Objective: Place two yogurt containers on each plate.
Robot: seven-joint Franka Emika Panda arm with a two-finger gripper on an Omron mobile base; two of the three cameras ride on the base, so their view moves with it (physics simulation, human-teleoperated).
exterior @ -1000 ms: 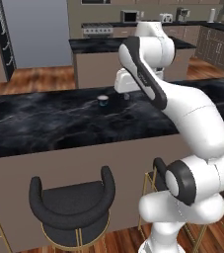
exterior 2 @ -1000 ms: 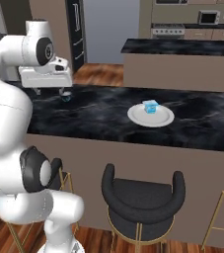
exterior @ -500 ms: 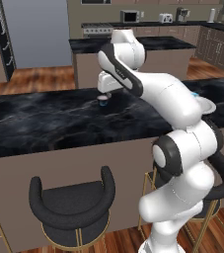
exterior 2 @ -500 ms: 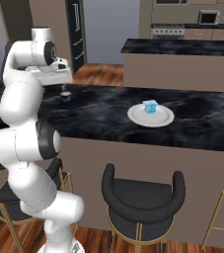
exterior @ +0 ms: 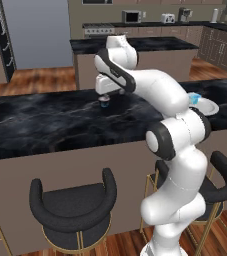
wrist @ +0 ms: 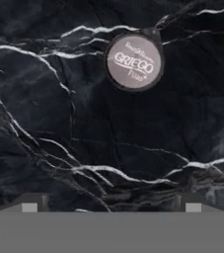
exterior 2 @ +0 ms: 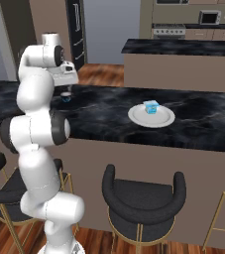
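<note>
A dark yogurt cup (exterior: 104,103) with a pale lid stands upright on the black marble counter (exterior: 40,125). My gripper (exterior: 105,96) hangs just above it, pointing straight down. From the right, the same cup (exterior 2: 67,97) peeks out under the gripper (exterior 2: 67,91). The hand view looks down on the cup's lid (wrist: 134,62), which lies ahead of the gripper (wrist: 111,206); the two fingertips stand wide apart and hold nothing. A white plate (exterior 2: 166,119) lies further right on the counter with one light blue yogurt cup (exterior 2: 151,106) on it. That plate (exterior: 211,107) and its blue cup (exterior: 195,98) also show beside the arm.
Black bar stools (exterior: 72,210) (exterior 2: 142,198) stand in front of the counter's near edge. A second dark-topped island (exterior 2: 183,47) runs behind the counter. A microwave (exterior: 131,16) and small appliances sit on the far back wall counter.
The arm has swung left along the counter and the hand has come down over the dark cup. The plate and the blue cup have stayed put.
</note>
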